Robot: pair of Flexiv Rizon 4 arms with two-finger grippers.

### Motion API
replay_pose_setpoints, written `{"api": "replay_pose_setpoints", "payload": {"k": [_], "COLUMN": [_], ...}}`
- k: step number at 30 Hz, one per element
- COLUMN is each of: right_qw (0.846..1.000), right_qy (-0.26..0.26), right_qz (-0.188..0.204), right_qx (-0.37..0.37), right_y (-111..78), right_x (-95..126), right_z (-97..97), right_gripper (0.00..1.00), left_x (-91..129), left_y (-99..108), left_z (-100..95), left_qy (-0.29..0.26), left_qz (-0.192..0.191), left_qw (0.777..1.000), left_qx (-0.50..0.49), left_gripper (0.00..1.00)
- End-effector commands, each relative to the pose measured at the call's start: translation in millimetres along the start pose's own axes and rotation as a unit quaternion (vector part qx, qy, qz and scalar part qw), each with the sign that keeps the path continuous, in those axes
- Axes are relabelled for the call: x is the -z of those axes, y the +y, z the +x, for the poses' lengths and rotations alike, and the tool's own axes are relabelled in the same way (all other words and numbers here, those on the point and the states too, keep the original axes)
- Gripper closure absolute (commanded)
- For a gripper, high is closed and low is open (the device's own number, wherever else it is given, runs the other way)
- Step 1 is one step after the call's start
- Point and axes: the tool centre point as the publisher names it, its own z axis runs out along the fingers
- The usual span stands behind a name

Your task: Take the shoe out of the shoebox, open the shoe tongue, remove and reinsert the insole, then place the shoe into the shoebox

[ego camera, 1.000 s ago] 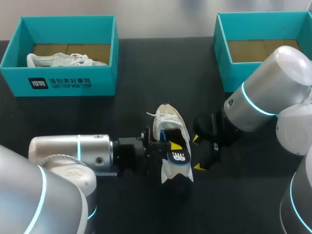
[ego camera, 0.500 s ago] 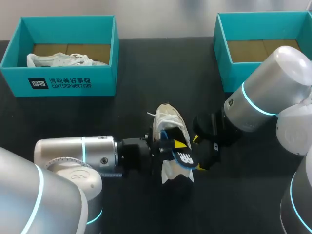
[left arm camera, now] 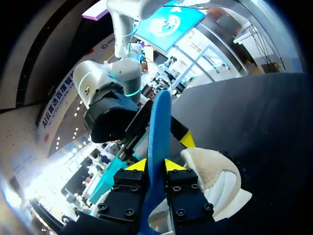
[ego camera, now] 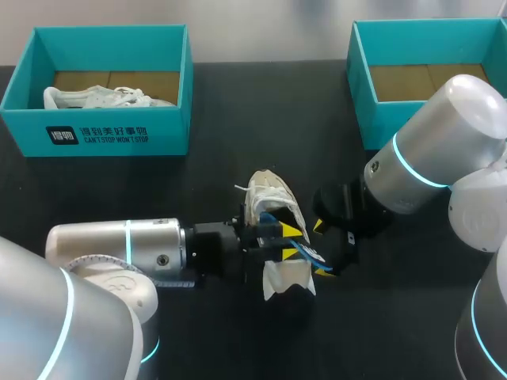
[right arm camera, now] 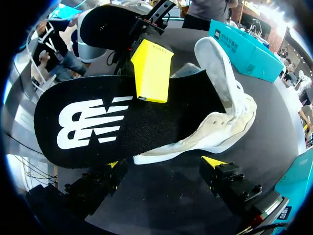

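Sticking half out of the white low-top fabric shoe [ego camera: 268,196] on the black tabletop [ego camera: 222,111] between both arms: black foam insole with blue underside [right arm camera: 112,122], pinched edge-on by left gripper [left arm camera: 151,165]. Right gripper [right arm camera: 164,164] spread wide beside shoe, gripping nothing. Risk: floppy foam buckling during reinsertion, unheld shoe skidding away

- Two teal shoeboxes: the upper-left shoebox [ego camera: 111,131] and the upper-right shoebox [ego camera: 371,111].
- Two white shoes: the boxed shoe [ego camera: 95,97] at upper left, the middle shoe [ego camera: 268,192] on the desk [ego camera: 238,119].
- One insole [right arm camera: 98,122], black above, blue-edged.
- Two robot arms: left arm [ego camera: 119,245] at lower left, right arm [ego camera: 436,150] at right.
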Motion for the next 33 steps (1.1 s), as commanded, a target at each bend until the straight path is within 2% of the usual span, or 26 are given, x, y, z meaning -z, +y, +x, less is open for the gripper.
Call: {"api": "replay_pose_setpoints", "payload": {"k": [1,9,15,21,23,26,33], "right_qw": [1.0,1.0,1.0,1.0,1.0,1.0,1.0], "right_qy": [-0.001,-0.001,-0.001,-0.001,-0.001,-0.001,-0.001], "right_qz": [0.001,0.001,0.001,0.001,0.001,0.001,0.001], "right_qx": [0.0,0.0,0.0,0.0,0.0,0.0,0.0], "right_y": [0.1,0.1,0.1,0.1,0.1,0.1,0.1], "right_x": [0.1,0.1,0.1,0.1,0.1,0.1,0.1], "right_z": [1.2,1.2,1.2,1.2,1.2,1.2,1.2], "right_gripper": [0.0,0.0,0.0,0.0,0.0,0.0,0.0], "left_x": [4.0,7.6,4.8,2.9,2.7,2.8,1.6], "left_y": [-0.8,-4.8,-6.4,0.0,3.1,9.5,17.6], "left_z": [-2.0,-10.6,-10.8,-6.6,-4.4,-2.2,4.4], "left_qy": [0.017,0.001,0.007,0.032,0.042,0.051,0.057], "left_qz": [-0.002,0.021,0.035,0.025,0.018,0.009,0.0], "left_qw": [1.0,0.999,0.998,0.998,0.998,0.998,0.998], "left_qx": [0.004,0.035,0.057,0.044,0.039,0.032,0.031], "left_gripper": [1.0,1.0,1.0,1.0,0.95,1.0,1.0]}}
